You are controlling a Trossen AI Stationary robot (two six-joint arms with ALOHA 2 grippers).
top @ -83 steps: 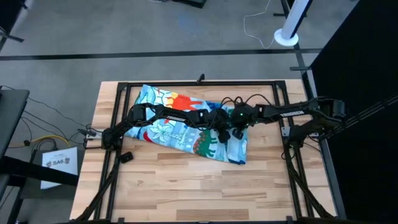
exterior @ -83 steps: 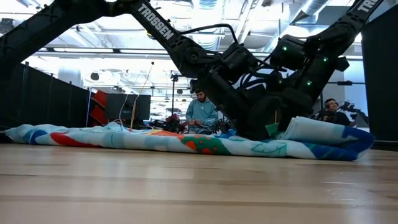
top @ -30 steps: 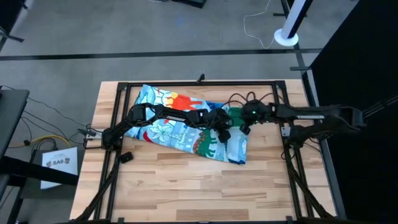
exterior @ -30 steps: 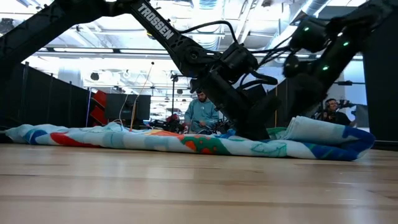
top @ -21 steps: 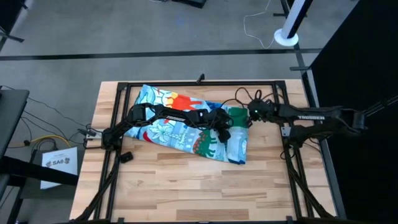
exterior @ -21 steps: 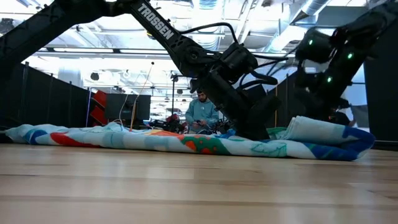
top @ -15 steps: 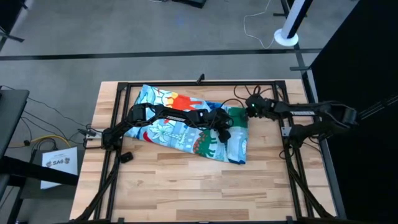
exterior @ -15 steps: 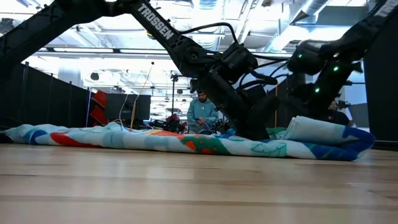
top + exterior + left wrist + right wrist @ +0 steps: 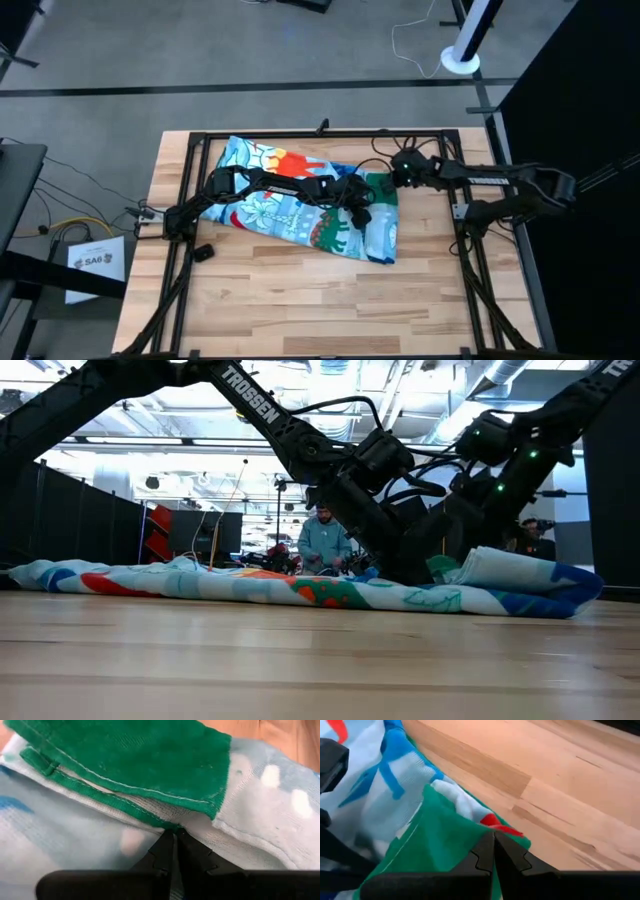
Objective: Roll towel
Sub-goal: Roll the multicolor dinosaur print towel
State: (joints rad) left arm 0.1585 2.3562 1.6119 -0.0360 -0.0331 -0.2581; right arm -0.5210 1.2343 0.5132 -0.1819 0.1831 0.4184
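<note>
The towel [image 9: 300, 200] lies rumpled across the far half of the wooden table [image 9: 300, 300], its right end folded over so the green backing shows; the rolling seems barely begun. The left gripper [image 9: 175, 837] presses into the cloth at a stitched green hem, fingers clenched together, though whether they pinch fabric cannot be told. The right gripper [image 9: 494, 842] hangs over the green corner near the towel's far right edge, fingers closed tight. Next, that corner probably needs a firm grasp and turning over. The terry looks thick, soft and limp.
</note>
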